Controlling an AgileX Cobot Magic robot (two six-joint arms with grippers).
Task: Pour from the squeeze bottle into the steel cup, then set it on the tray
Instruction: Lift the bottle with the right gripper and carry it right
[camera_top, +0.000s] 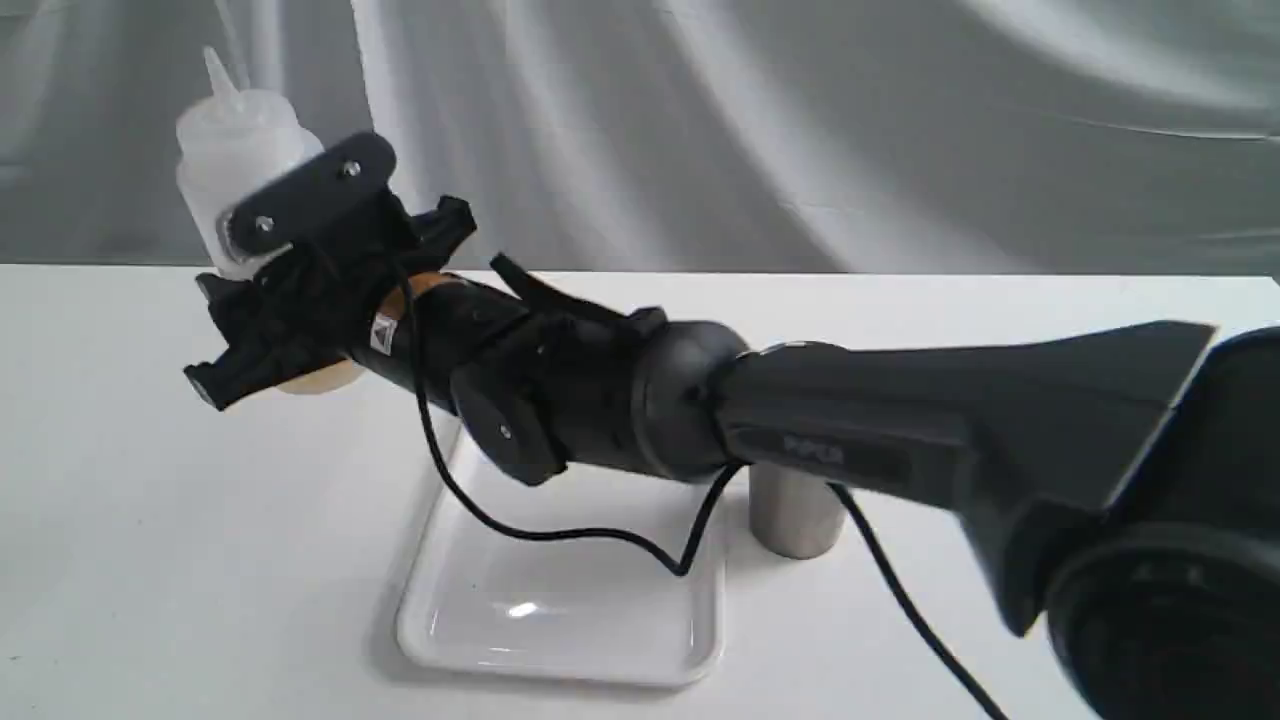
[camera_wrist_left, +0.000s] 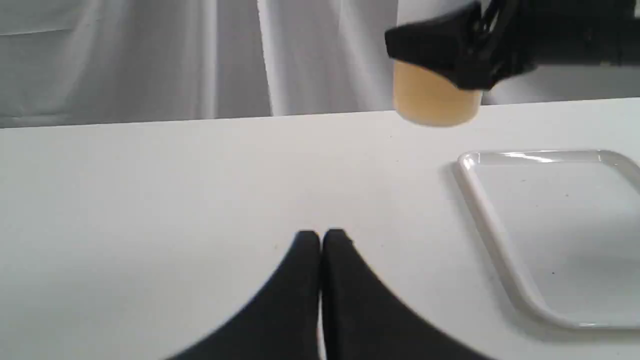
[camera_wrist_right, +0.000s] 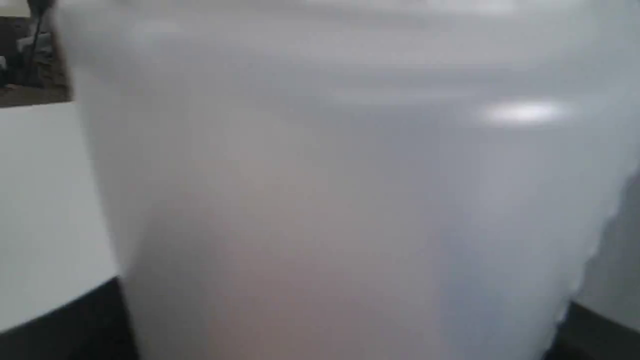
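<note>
Squeeze bottle (camera_top: 235, 150) of translucent white plastic, with a cone nozzle, sits in your right hand (camera_top: 205, 335). The hand's black fingers clamp its middle from both sides at the far left of the scene. The bottle leans a little, nozzle tipped left, and amber liquid (camera_wrist_left: 432, 100) fills its lower part. Its base hangs well above the white tabletop (camera_top: 150, 550). Your flat white glossy plastic tray (camera_top: 410, 625) lies nearer and to the right, apart from the squeeze bottle. The brushed stainless steel cup (camera_top: 795, 515) stands upright just beside the tray's right edge, its top hidden behind your right arm. Your left hand (camera_wrist_left: 320, 237) is clenched on nothing, fingertips pressed together well above the tabletop.
</note>
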